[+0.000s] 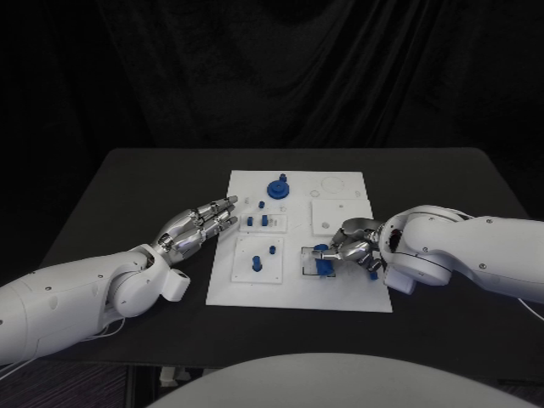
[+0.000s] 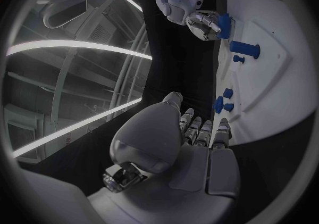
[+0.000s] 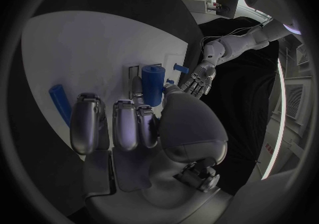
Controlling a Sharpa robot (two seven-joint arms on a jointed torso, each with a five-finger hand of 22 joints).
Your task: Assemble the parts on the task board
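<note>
The white task board (image 1: 346, 293) lies in the middle of the black table. My right hand (image 1: 349, 240) is over the board's near right part and pinches a blue cylinder (image 1: 322, 258) (image 3: 153, 84) between thumb and fingers, above a square fixture (image 1: 308, 265). A blue rod (image 3: 60, 104) lies on the board beside that hand. My left hand (image 1: 206, 223) (image 2: 194, 141) hovers at the board's left edge with straight fingers and holds nothing. Small blue pegs (image 1: 258, 221) (image 2: 223, 104) stand just ahead of its fingertips.
A round blue part with a stem (image 1: 278, 187) stands at the board's far side. Two more blue pieces (image 1: 263, 257) sit on the near left plate. Bare black table (image 1: 138, 187) lies to both sides of the board.
</note>
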